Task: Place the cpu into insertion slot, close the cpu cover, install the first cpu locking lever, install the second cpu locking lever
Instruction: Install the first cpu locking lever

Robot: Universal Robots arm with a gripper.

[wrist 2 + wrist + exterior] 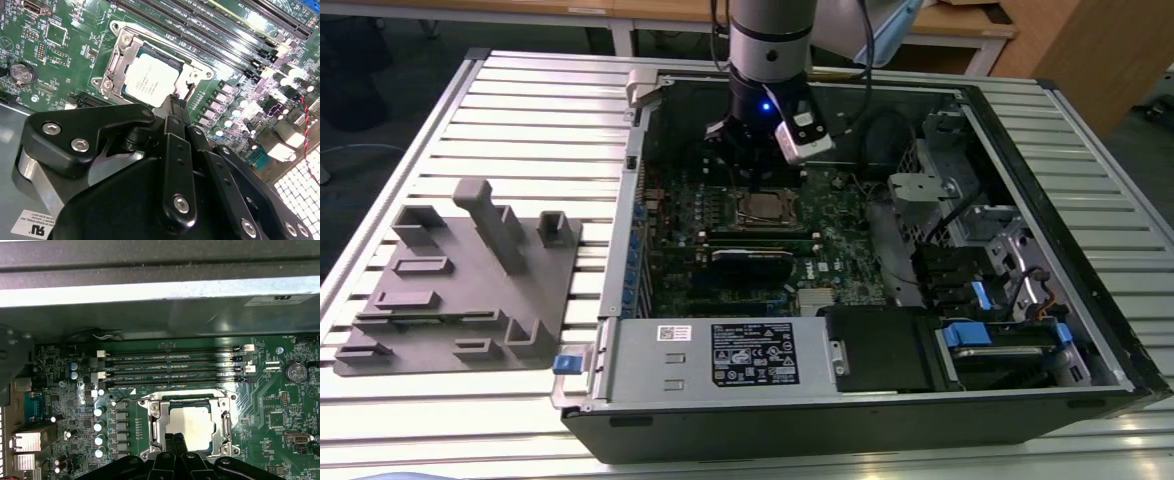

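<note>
The cpu (150, 77) lies flat in the insertion slot (742, 216) on the green board, its grey top facing up; it also shows in the first wrist view, cpu (192, 426), and in the exterior view, cpu (767, 206). The silvery cpu cover (119, 56) lies down around it as a frame, cover (156, 424). My gripper (175, 104) hangs just over one edge of the socket with its two black fingers pressed together, next to a thin metal lever (189, 89). In the exterior view the gripper (750, 178) sits at the socket's far side.
Long black memory slots (175, 367) run beside the socket. The case wall (150, 290) rises close behind them. A power supply (720, 355) and drive bays (1001, 340) fill the case's near side. A grey fixture (467, 280) stands on the table at the exterior view's left.
</note>
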